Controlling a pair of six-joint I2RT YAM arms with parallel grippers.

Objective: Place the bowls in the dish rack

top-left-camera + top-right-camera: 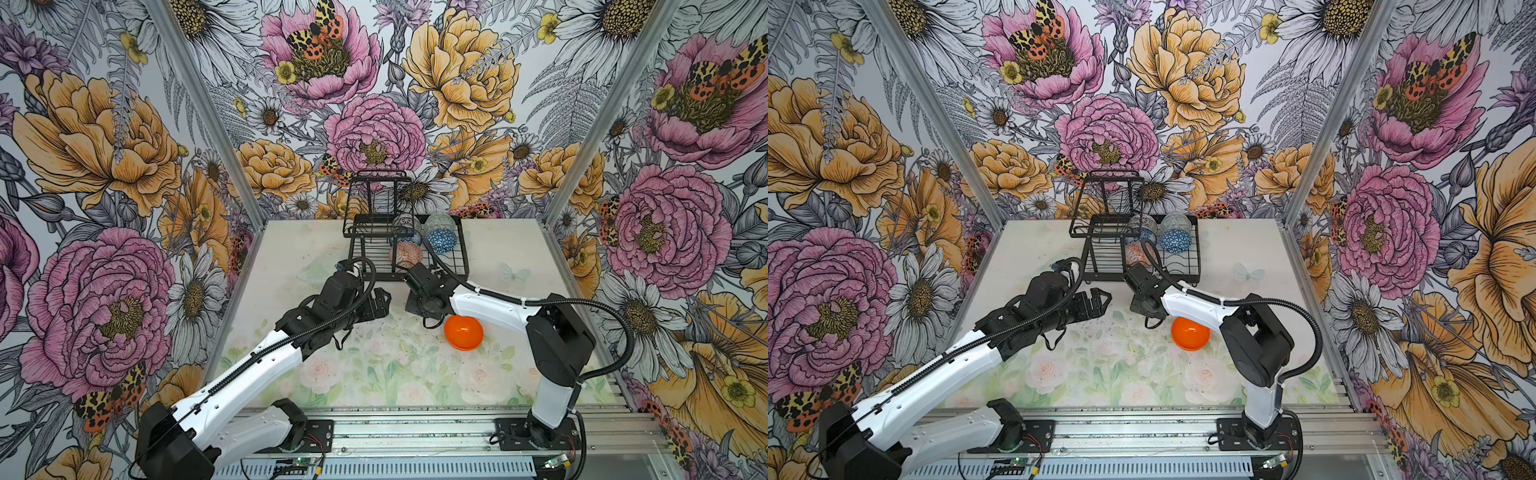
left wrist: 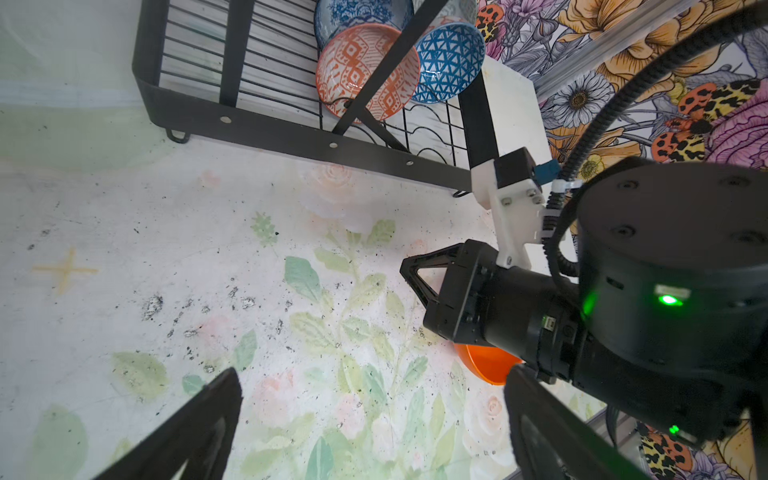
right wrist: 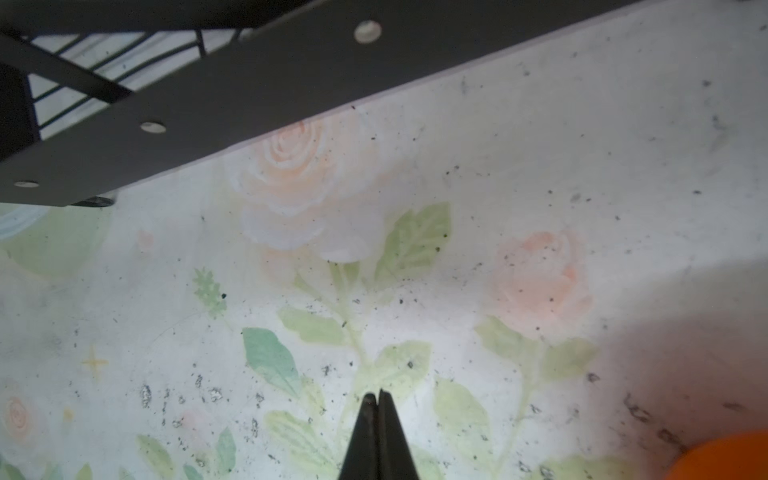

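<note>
Right gripper point(image 3: 377, 401): clenched on nothing, just off the black wire dish rack point(image 2: 286, 134). Left gripper point(image 2: 374, 415): spread wide, empty. Patterned ceramic bowls point(image 1: 440, 241) stand in the rack, apparently five. Plain glossy orange bowl point(image 1: 463, 332) sits on the floral table point(image 1: 374, 374) under the right arm. Judged: one left to load.

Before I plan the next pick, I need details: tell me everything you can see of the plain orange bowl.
The plain orange bowl is small, round, glossy and unpatterned, like plastic or glazed ceramic. It sits alone on the floral tabletop, outside and in front of the dish rack, its far edge hidden under the right arm. Nothing grips it; the right gripper, jaws shut, hangs beside it, apart. Whether it is upside down is unclear.
</note>
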